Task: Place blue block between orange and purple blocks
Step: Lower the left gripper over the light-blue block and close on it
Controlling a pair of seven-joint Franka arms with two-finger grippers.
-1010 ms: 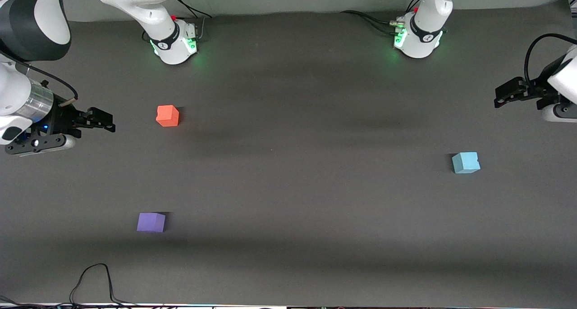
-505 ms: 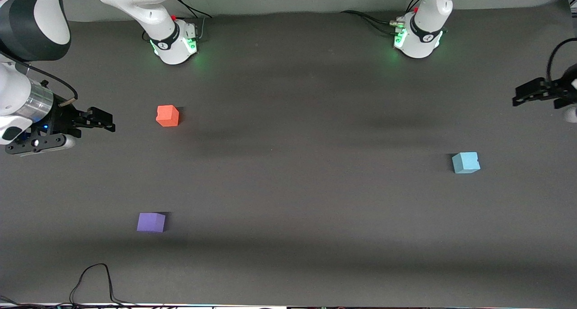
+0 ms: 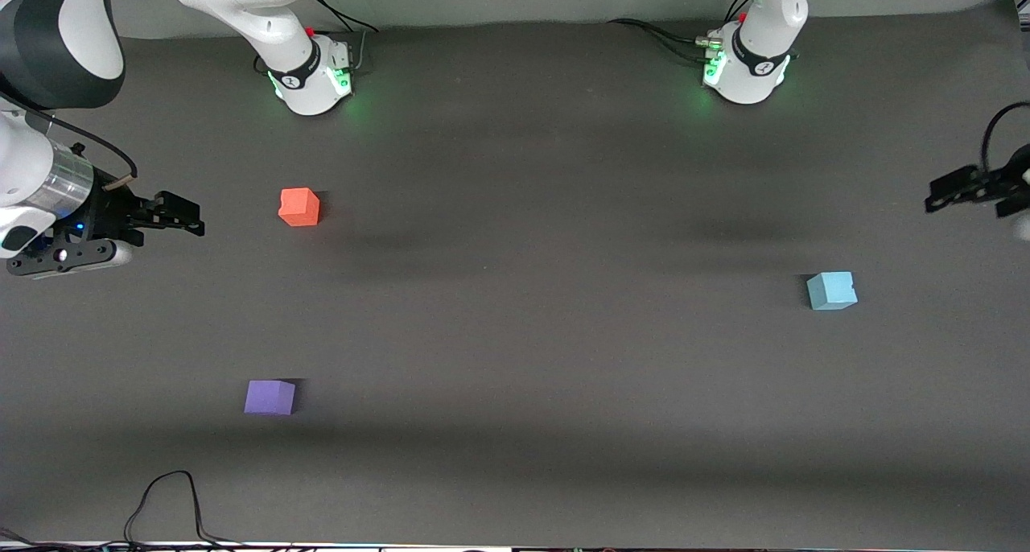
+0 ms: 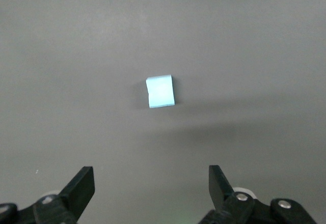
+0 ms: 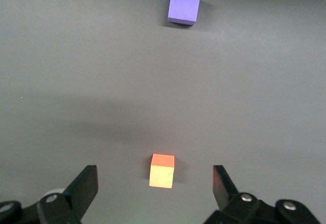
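Note:
The light blue block (image 3: 832, 290) lies alone on the dark mat toward the left arm's end of the table. The orange block (image 3: 299, 207) and the purple block (image 3: 269, 397) lie toward the right arm's end, well apart, the purple one nearer the front camera. My left gripper (image 3: 937, 198) is open and empty, up over the mat's left arm end, apart from the blue block (image 4: 160, 91). In its wrist view the left gripper (image 4: 152, 175) holds nothing. My right gripper (image 3: 193, 218) is open and empty, over the right arm's end of the mat. The right gripper's (image 5: 154, 169) wrist view shows the orange block (image 5: 162, 170) and purple block (image 5: 184, 5).
Both arm bases (image 3: 314, 77) (image 3: 744, 65) stand at the table's edge farthest from the front camera. A black cable (image 3: 165, 500) loops on the mat near the front edge, at the right arm's end.
My left gripper has drawn back toward the left arm's end of the table. The right arm and all three blocks have not moved.

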